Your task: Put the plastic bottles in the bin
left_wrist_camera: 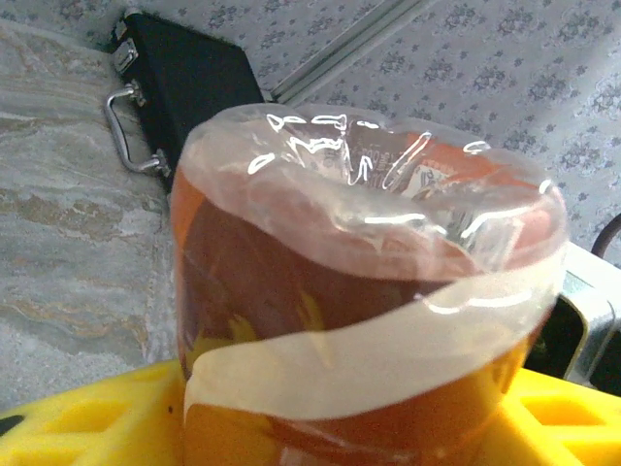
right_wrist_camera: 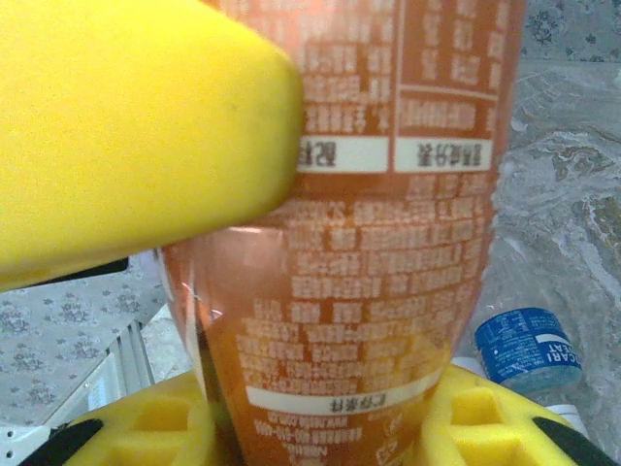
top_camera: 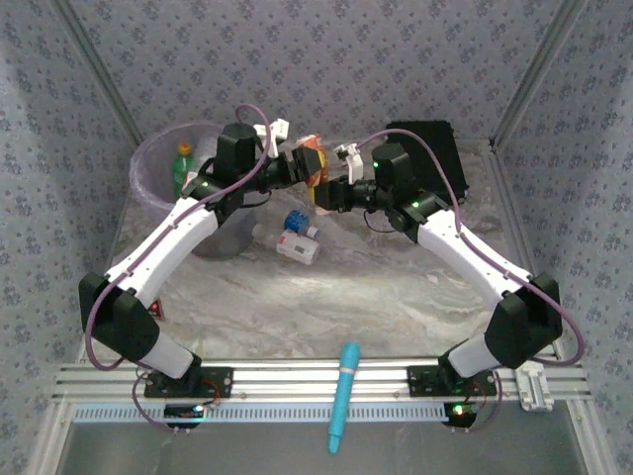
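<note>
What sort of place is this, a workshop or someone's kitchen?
Probably a robot test booth, not a home: a left arm and right arm bolted to a metal rail, patterned walls closing in the table, an orange bottle and lined bin as props.

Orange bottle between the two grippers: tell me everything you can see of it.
The orange bottle is clear plastic tinted orange, wrapped in a glossy label with dense white print. It is held in the air between the arms, right of the bin. The right gripper clamps it between yellow pads. The left gripper has its pads against both sides near the clear, dimpled end. No cap can be seen.
</note>
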